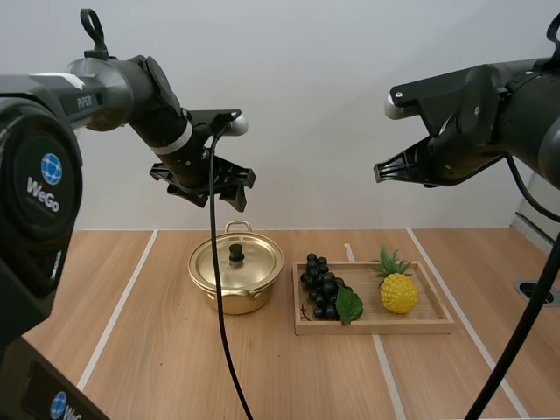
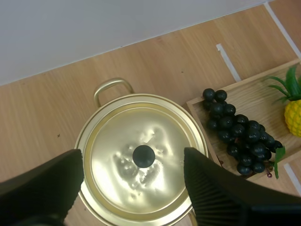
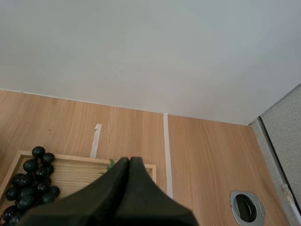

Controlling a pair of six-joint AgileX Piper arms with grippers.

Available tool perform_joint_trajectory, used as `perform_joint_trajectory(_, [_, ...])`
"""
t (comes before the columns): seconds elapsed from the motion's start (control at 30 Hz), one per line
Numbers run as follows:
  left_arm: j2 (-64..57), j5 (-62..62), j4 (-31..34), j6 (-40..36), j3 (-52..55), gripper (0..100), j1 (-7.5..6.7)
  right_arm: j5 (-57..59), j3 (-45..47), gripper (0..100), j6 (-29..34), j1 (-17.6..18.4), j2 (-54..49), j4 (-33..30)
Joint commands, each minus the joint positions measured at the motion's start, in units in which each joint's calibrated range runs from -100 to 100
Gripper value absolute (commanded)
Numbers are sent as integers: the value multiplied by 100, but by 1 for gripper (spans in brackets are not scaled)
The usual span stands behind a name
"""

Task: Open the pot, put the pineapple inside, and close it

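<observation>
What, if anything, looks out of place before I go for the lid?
Nothing stands out. The lid sits flat on the pot; the grapes and pineapple rest inside the wooden tray. Rippled patches round the lid's knob may be dents or just reflections.

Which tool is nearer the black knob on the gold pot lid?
Left. The left tool hangs open directly above the black round knob on the gold metal pot's lid; the right tool, shut, is raised over the flat wooden tray beside the pot.
</observation>
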Motion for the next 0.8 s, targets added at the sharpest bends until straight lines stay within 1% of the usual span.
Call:
perform_joint_trajectory(0.0, [-9, -75, -376, 363, -49, 100, -13, -122, 18, 0, 19, -19, -46, -386])
perform_joint_trajectory(0.1, [-9, -94, -564, 495, -49, 100, -13, -56, 18, 0, 34, -19, -46, -625])
perform_joint_trajectory(0.17, [-9, -112, -656, 548, -49, 100, -13, 50, 18, 0, 316, -19, -46, -625])
perform_joint_trajectory(0.27, [3, -152, -682, 651, -49, 100, -13, 71, 47, 0, 958, -19, -8, -625])
perform_joint_trajectory(0.33, [3, -167, -662, 735, -16, 100, -13, 44, 91, 0, 1083, -19, 66, -625])
perform_joint_trajectory(0.5, [173, -158, -578, 877, 124, 100, -13, 198, 327, 0, 1081, -19, 451, -625])
perform_joint_trajectory(0.77, [938, 42, -356, 877, 124, 100, -13, 583, 464, 0, 1081, -19, 1205, -640])
